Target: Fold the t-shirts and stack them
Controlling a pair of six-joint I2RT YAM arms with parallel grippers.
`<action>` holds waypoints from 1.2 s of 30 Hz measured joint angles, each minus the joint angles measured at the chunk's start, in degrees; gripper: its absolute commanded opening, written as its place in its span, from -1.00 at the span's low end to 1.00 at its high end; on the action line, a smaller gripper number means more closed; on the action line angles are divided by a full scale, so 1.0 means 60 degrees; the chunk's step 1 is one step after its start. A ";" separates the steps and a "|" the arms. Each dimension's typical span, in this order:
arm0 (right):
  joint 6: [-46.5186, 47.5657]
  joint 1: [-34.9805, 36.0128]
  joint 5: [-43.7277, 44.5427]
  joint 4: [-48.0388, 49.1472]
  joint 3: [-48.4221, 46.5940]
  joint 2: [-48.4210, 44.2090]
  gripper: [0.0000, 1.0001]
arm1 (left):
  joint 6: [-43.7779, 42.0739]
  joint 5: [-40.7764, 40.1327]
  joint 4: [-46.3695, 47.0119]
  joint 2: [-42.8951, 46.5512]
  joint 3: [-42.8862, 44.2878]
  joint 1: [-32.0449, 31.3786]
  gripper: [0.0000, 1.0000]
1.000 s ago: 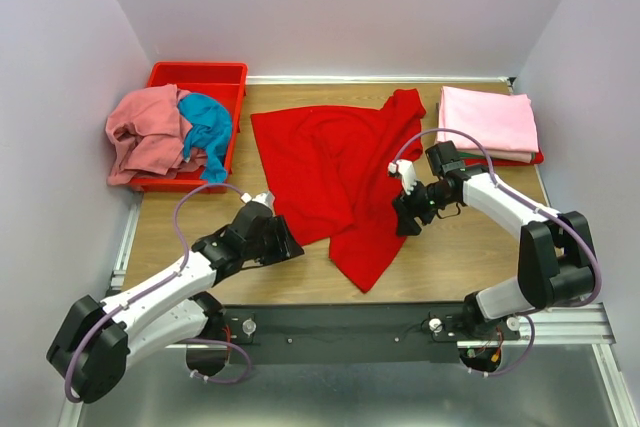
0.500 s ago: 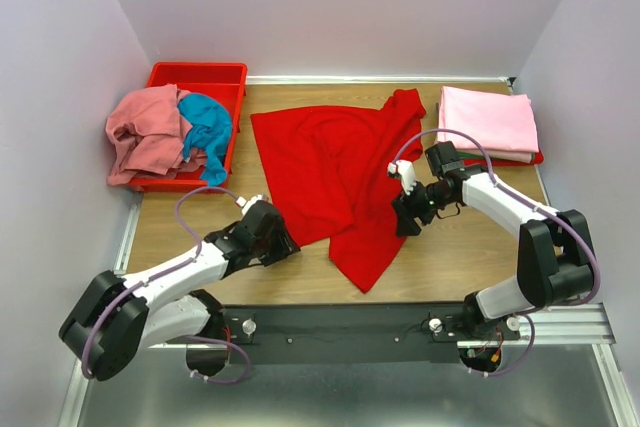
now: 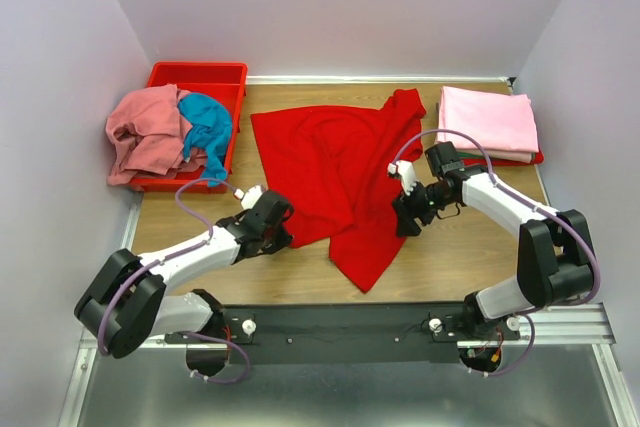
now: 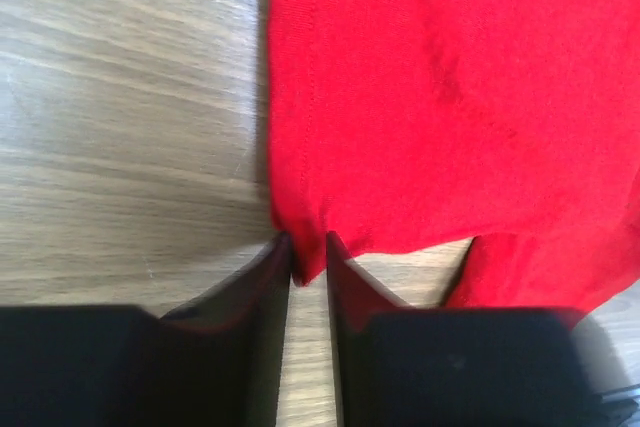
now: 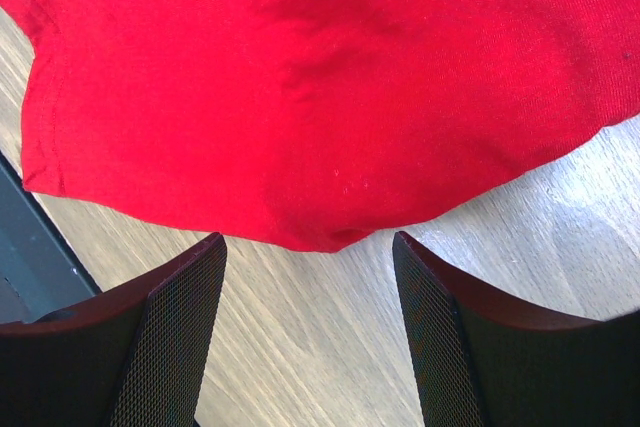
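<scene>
**A:** Where is the shirt now?

**B:** The bright red soft cloth t-shirt [image 3: 335, 172] lies spread but wrinkled in the middle of the brown wooden table [image 3: 470, 237], with one flap reaching toward 6 o'clock. The left gripper [image 4: 309, 250] is at the hem corner, at 7 o'clock of the shirt. Its fingers are drawn almost together and a small tip of red cloth sits between them, so it is pinching that corner. The right gripper [image 5: 308, 252] has its fingers wide apart at the shirt's edge at 4 o'clock, and it holds nothing

**A:** How should it do this step well?

**B:** I think the pinch has only the very tip, so the cloth may slip out. The left should press firmly and lift slowly. The right should go a little forward and take its own edge. Then both can pull apart to flatten the shirt before any fold

**A:** And the other shirts?

**B:** A folded light pink t-shirt [image 3: 488, 119] waits at 2 o'clock. A salmon pink t-shirt [image 3: 145, 132] and a teal blue t-shirt [image 3: 208, 127] hang over the rigid red plastic bin [image 3: 200, 75] at 10 o'clock

**A:** What is different from a second ago?

**B:** The left arm has come toward 1 o'clock, up to the hem, and its fingers have narrowed. The right arm and the red shirt are as they were
</scene>
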State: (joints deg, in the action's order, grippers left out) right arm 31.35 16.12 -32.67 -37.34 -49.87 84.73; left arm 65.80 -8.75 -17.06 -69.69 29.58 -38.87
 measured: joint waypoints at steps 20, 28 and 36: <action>-0.0353 0.0463 0.0444 0.0047 -0.0117 0.1249 -0.58 | -0.0455 -0.0295 -0.0481 0.1545 0.0310 0.0000 -1.00; -0.0306 0.0503 0.2029 -0.0412 -0.0142 0.0302 -0.95 | -0.0499 -0.0659 -0.1126 0.2364 0.0463 0.0000 -1.00; 0.0299 0.0503 0.4149 -0.1326 -0.0073 -0.1144 -0.99 | -0.0499 -0.0750 -0.1534 0.3005 0.0463 0.0004 -1.00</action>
State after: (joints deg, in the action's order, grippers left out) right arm 33.15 19.14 -7.77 -45.30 -50.30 77.87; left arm 62.81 -13.26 -26.26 -51.66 32.36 -38.85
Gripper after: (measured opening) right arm 0.013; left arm 0.005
